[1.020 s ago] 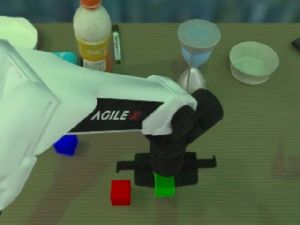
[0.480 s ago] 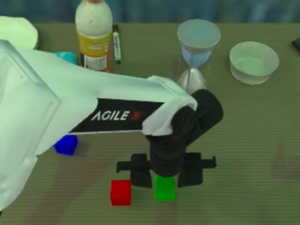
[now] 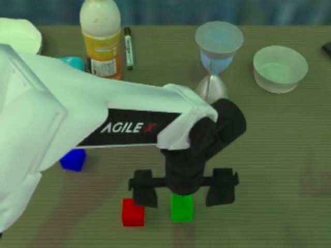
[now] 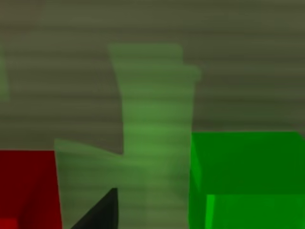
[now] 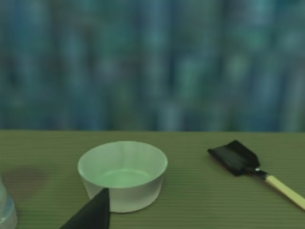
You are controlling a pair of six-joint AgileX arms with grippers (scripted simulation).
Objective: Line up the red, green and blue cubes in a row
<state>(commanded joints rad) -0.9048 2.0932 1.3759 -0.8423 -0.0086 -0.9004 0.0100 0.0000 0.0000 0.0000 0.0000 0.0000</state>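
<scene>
Top view shows your left pincer (image 3: 182, 187) over the near part of the desk (image 3: 279, 155), with the small bright green matte cube (image 3: 182, 207) sitting right below it, between its two black fingers (image 3: 143, 188). The fingers are spread wide apart and hold nothing; neither one touches the cube. The small bright red matte cube (image 3: 133, 212) sits just beside the green one, toward the left, so those two look lined up. The small deep blue matte cube (image 3: 73, 159) is well apart, farther left and farther back, half under the left arm. It looks like the one you need next, and your left arm is nearer to it. Your right arm is out of the top view; I cannot tell how its pincer stands.
</scene>
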